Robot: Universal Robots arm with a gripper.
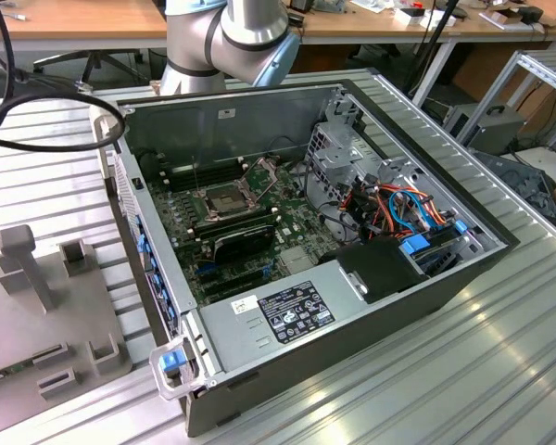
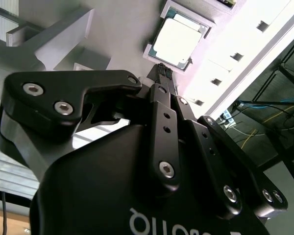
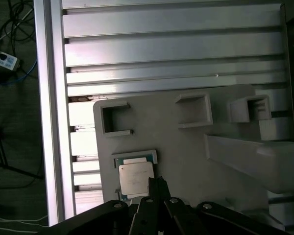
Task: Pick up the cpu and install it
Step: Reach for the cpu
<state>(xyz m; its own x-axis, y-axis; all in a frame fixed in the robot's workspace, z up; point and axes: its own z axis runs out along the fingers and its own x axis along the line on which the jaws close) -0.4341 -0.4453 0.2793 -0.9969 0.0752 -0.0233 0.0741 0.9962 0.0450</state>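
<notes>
A: Where's the cpu [image 3: 135, 178]?
B: In a shallow framed pocket [image 2: 152, 49] on the grey fixture plate [image 3: 176, 152], metal top up. The plate sits on the ribbed aluminium desk [image 3: 161, 49].
A: Claw [image 3: 158, 182]?
B: Fingers together, nothing between them. In both wrist views the tips sit just beside one edge of the cpu. Can't tell if they touch.
A: Target?
B: The socket [image 1: 224, 199] is inside the open computer case [image 1: 352, 315], well apart from the plate, towards the exterior view's right.
</notes>
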